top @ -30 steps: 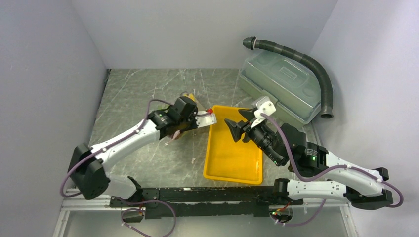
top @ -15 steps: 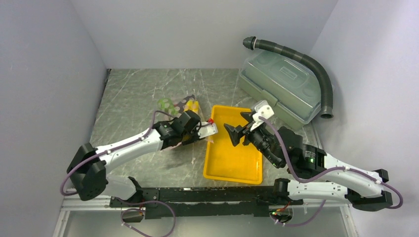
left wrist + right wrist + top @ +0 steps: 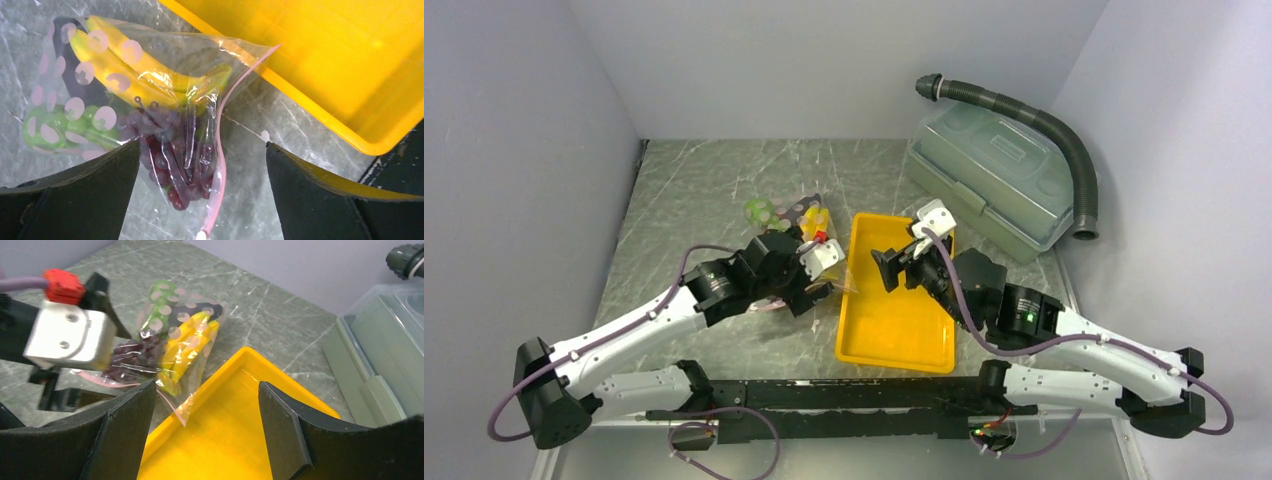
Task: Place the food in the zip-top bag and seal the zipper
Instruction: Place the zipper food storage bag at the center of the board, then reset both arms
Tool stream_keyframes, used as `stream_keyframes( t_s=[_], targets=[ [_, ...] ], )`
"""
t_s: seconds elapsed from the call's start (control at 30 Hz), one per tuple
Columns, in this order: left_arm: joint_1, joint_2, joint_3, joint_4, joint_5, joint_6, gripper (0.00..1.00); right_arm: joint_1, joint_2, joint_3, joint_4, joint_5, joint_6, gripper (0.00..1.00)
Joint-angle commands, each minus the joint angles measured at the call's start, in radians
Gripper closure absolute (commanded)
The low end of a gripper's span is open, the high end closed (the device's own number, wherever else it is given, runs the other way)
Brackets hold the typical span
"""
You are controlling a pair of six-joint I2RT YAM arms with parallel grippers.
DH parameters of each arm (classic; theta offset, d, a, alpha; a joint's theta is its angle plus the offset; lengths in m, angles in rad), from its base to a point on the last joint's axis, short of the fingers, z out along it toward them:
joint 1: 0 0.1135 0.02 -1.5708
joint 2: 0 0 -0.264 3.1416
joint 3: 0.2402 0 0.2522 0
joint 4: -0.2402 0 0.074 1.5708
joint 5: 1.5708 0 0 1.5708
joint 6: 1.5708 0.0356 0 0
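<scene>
Seemingly at sealing: food [image 3: 115, 60] inside bag [image 3: 200, 55], near middle of table [image 3: 704, 190] against left rim of tray [image 3: 840, 330]; left gripper [image 3: 202, 150] spread wide over zipper [image 3: 220, 170], right gripper [image 3: 205, 387] spread over tray, both empty; next, draw both grippers back from bag.

A yellow tray [image 3: 894, 330] lies on the marble table [image 3: 694, 190] beside a lidded box [image 3: 994, 170] and black hose [image 3: 1086, 200].
</scene>
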Motion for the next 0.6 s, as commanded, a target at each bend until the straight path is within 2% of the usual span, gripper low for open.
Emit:
stream_keyframes(
  t_s=[0.0, 0.17, 0.3, 0.43, 0.57],
  targets=[
    [-0.005, -0.046, 0.010, -0.043, 0.020, -0.118, 0.00, -0.074, 0.006, -0.025, 0.048, -0.083, 0.039, 0.22],
    [-0.003, -0.097, 0.010, -0.059, -0.055, -0.210, 0.00, -0.163, 0.018, -0.074, 0.080, -0.137, 0.056, 0.19],
    [0.007, -0.079, 0.060, -0.122, -0.124, -0.319, 0.00, -0.232, 0.042, -0.091, 0.081, -0.166, 0.085, 0.16],
    [0.099, -0.008, 0.151, -0.204, -0.060, -0.386, 0.00, -0.330, 0.072, -0.096, 0.063, -0.232, 0.128, 0.15],
    [0.215, 0.022, 0.183, -0.195, -0.041, -0.431, 0.00, -0.460, 0.067, -0.109, 0.051, -0.316, 0.188, 0.13]
  ],
)
